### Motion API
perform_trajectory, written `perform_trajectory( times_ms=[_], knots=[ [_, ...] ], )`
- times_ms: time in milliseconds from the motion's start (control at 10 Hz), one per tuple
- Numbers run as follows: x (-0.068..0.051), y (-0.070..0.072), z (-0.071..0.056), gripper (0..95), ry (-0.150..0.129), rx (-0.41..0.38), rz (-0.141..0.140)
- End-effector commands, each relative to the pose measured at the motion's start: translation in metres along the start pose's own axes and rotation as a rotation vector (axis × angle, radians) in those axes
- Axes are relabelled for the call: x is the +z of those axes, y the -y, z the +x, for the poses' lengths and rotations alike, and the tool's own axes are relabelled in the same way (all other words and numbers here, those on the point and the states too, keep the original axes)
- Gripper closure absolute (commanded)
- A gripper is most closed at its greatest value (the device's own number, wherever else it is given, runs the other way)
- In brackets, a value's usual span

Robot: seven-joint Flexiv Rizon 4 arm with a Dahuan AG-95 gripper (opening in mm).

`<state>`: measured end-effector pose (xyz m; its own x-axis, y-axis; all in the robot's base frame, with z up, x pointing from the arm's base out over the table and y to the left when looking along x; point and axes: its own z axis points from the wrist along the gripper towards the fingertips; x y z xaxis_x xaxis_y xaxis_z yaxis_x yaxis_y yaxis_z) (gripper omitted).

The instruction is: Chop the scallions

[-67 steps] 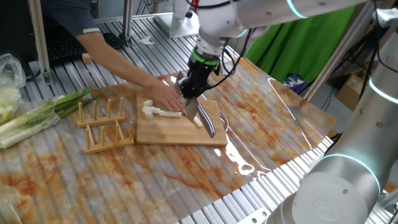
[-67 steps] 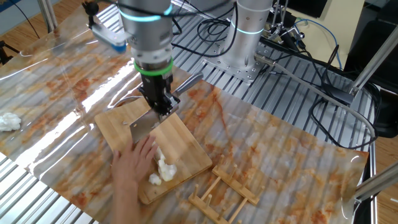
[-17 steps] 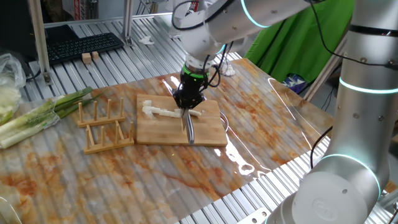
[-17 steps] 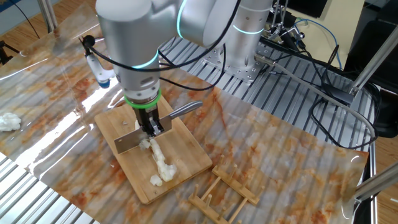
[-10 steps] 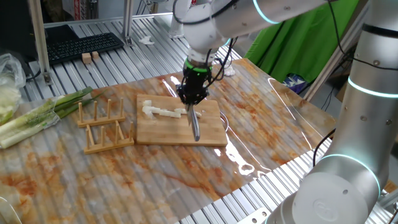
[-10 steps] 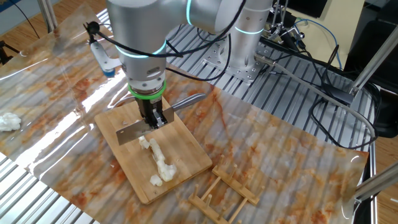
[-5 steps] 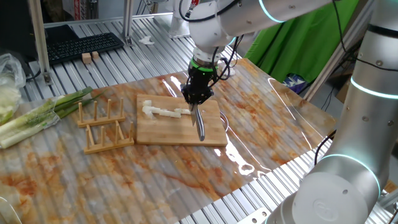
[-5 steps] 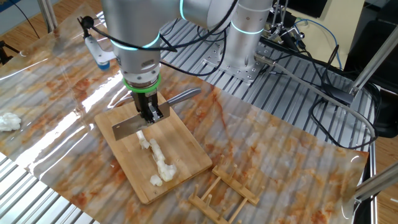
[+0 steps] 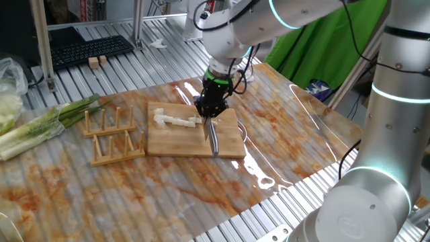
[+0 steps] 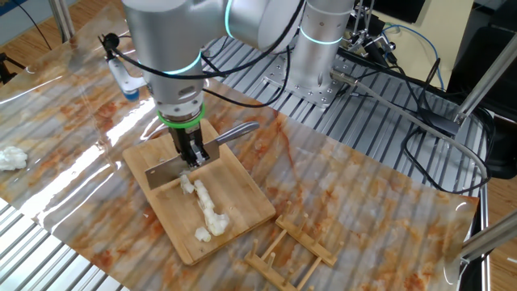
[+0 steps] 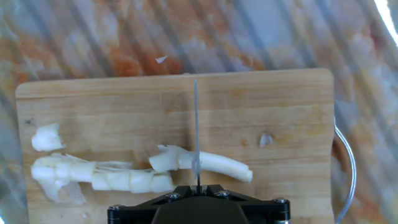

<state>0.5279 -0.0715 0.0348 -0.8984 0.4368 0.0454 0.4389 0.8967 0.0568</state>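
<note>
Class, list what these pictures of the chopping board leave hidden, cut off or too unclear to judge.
- Fingers: hand view, hidden behind the black gripper body at the bottom edge.
- Knife edge: whether it has cut through the scallions cannot be told in any view.
- Wooden board: hand view, near edge cut off by the frame.
- Leafy stalks: one fixed view, cut off at left.

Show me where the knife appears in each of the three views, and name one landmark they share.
One fixed view: the knife is centre, below the gripper, over the board's right part.
The other fixed view: left of centre, blade at the board's upper end.
Hand view: seen edge-on, a thin vertical line at centre crossing the scallions.
Shared landmark: the wooden cutting board.
</note>
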Motion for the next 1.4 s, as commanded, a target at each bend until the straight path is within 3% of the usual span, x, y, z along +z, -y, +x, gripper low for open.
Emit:
perform_trajectory(
  times_ms=[100,500,800,1000,1400],
  knots=[
    [0.008,-0.003,-0.001,95.0,-0.006,0.005,0.001],
    [0.008,-0.004,-0.001,95.0,-0.015,0.012,0.007],
    [-0.009,-0.007,-0.001,95.0,-0.033,0.014,0.022],
    [-0.011,-0.007,0.000,95.0,-0.028,0.013,0.029],
    [-0.036,-0.006,0.004,95.0,-0.037,0.011,0.069]
  ],
)
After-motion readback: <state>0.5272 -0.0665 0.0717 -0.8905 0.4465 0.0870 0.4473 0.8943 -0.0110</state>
